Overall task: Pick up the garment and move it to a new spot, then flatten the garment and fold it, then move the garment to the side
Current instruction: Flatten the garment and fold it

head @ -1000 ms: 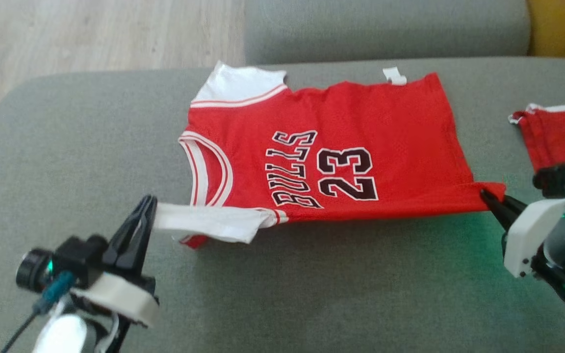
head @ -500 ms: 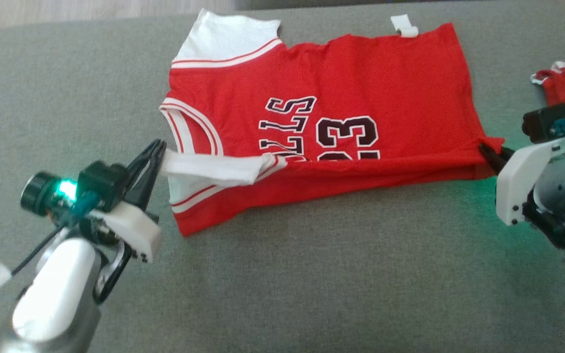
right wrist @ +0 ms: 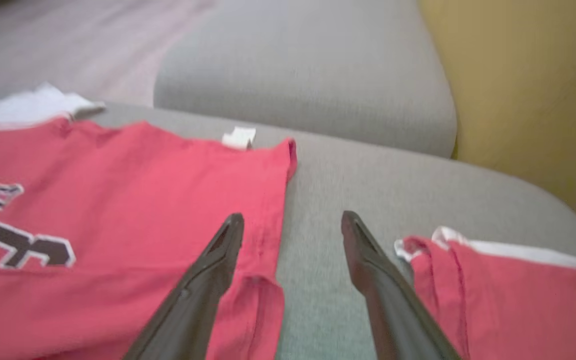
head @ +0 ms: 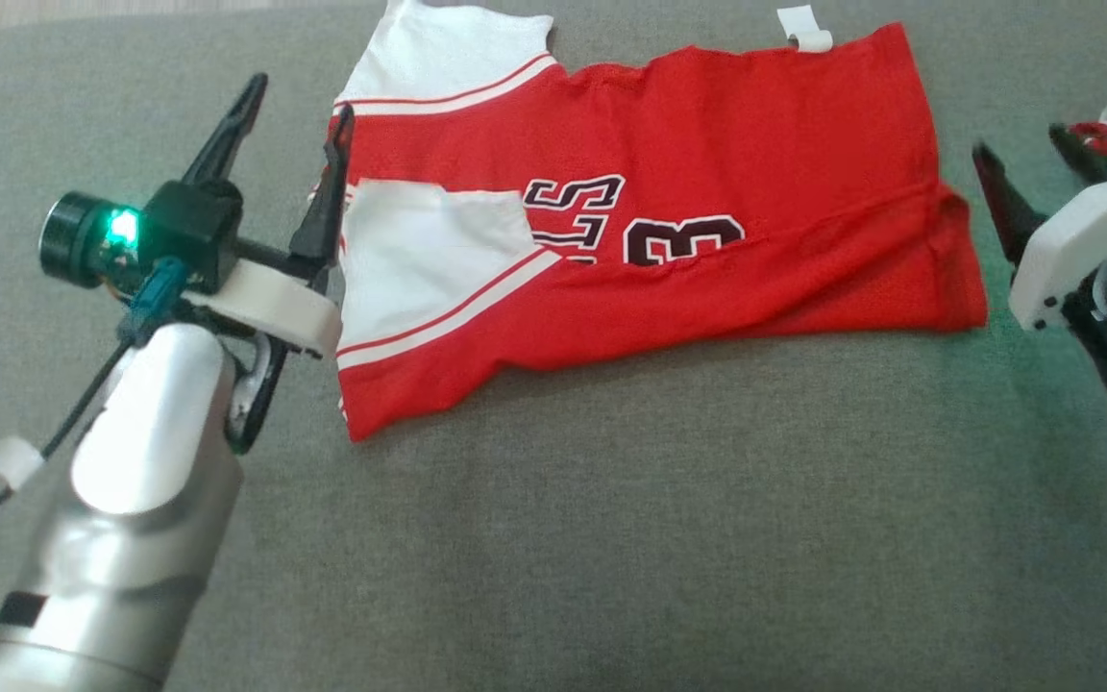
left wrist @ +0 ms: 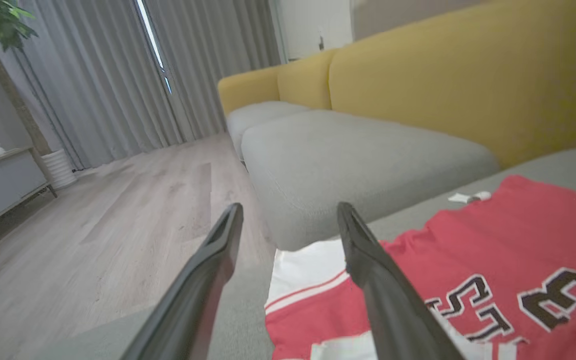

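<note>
Jersey half-folded on cushion. L gripper, R gripper both splayed, empty. Next fold: pinch 2 near corners level, lift together; avoid 2nd red garment.

The garment is showing red cloth, white sleeves, red-and-white striped trim and black, white-edged lettering. The cushion under it is showing plain grey; beyond the cushion, a sofa back is showing mustard yellow.

Garment: matt red cloth. Cushion: coarse grey weave. Floor: pale wood, perhaps laminate.
</note>
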Available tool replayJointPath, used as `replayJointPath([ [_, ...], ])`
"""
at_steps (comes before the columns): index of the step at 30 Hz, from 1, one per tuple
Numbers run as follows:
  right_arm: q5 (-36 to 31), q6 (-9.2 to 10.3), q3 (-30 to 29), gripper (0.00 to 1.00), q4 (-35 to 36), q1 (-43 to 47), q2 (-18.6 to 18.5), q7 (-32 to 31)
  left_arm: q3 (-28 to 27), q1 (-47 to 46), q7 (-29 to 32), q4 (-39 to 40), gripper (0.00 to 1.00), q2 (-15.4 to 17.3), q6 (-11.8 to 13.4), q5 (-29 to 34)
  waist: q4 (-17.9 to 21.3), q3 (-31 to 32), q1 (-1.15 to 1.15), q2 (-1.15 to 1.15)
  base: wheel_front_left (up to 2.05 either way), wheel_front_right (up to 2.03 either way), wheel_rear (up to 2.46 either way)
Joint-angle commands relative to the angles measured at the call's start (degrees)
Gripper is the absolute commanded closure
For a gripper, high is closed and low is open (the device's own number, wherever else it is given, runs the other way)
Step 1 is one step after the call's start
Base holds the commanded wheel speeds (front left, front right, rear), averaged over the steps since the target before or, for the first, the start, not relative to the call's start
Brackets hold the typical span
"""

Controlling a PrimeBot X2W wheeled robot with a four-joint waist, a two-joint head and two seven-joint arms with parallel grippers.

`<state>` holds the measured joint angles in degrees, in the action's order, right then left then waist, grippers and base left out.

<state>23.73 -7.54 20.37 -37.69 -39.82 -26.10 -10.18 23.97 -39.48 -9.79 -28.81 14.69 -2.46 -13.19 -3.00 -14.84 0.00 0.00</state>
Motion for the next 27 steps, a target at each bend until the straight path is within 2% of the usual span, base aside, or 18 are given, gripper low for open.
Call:
replayJointPath([
  [1, -0.49, 0.05, -0.47, 0.00, 1.90, -0.69, 0.51, 3.74, -3.15, -1.43, -1.91, 0.89, 0.00, 1.15, 1.09, -1.00, 0.22, 0.90, 0.00, 0.00, 0.00, 0.00, 0.00],
  [6, -2.14, 0.05, -3.90, 0.00, 3.49, 2.40, 2.42, 14.73, -6.85, 3.03, -4.79, 2.70, 0.00, -1.12, 3.44, -4.15, 0.52, 3.45, 0.00, 0.00, 0.00, 0.00, 0.00],
  [11, -2.94, 0.05, -7.62, 0.00, 6.42, 9.29, 5.55, 19.77, -9.89, 10.93, -5.16, 9.11, 0.00, -3.41, 4.96, -5.60, 0.62, 5.91, 0.00, 0.00, 0.00, 0.00, 0.00],
  [18, -4.61, 0.05, -11.72, 0.00, 10.98, 18.20, 10.47, 21.19, -12.63, 21.01, -5.19, 14.96, 0.00, -6.72, 5.96, -5.01, 1.26, 8.04, 0.00, 0.00, 0.00, 0.00, 0.00],
  [27, -8.52, 0.05, -15.73, 0.00, 16.40, 26.21, 17.41, 20.59, -13.95, 28.22, -5.20, 14.21, 0.00, -9.96, 5.50, -3.96, 2.67, 9.42, 0.00, 0.00, 0.00, 0.00, 0.00],
])
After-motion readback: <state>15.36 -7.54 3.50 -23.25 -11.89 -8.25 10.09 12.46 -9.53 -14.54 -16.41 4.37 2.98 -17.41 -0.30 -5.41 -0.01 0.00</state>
